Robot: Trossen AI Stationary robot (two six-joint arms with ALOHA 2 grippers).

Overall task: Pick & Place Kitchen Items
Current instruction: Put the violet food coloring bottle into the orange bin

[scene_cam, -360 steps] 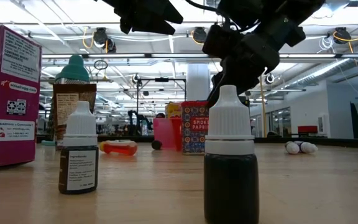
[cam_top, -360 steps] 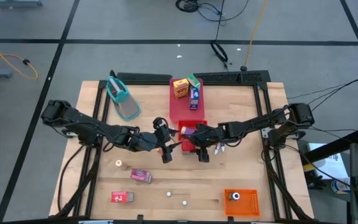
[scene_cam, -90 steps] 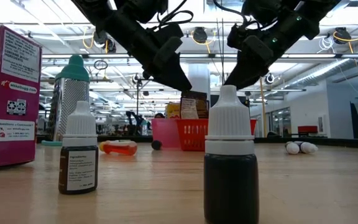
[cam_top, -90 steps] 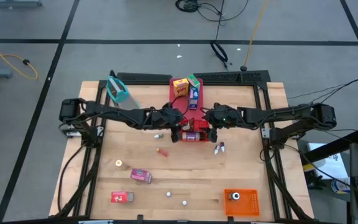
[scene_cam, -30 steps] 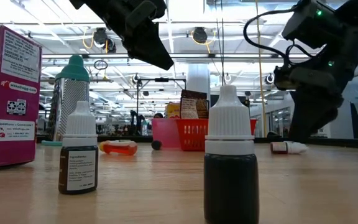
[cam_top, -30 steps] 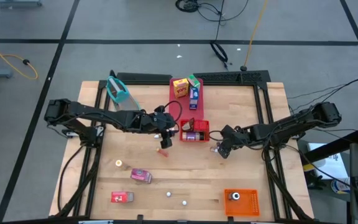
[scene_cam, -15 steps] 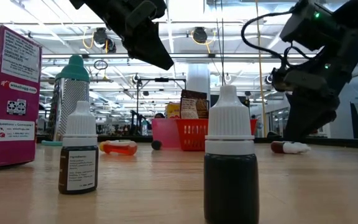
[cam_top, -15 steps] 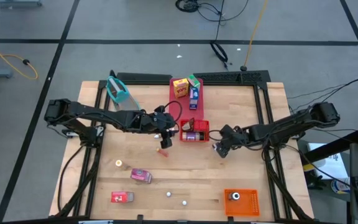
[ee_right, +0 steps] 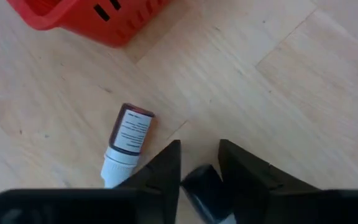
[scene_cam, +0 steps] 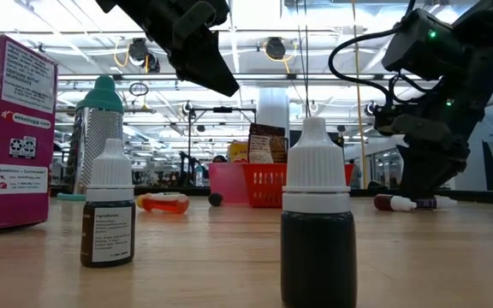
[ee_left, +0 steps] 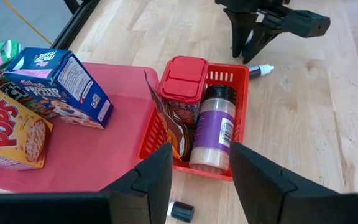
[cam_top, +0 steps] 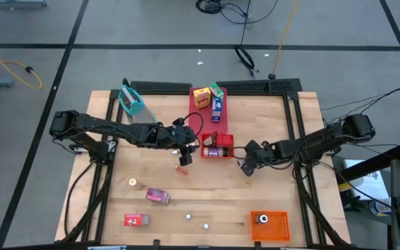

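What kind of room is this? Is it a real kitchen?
Probably not a kitchen: it looks like a big robot lab or workshop. Two dark robot arms work over a wooden table, cables trail across a grey floor, and rows of ceiling lights hang in a wide hall.

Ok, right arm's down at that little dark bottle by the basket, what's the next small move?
Probably a short, slow, straight lift as a check: the right gripper straddles the small dark bottle on the wood, a white-capped bottle lies close beside it, and the red basket is just beyond.

Bright even overhead light, soft shadows, ceiling glare, blurred foreground fingers
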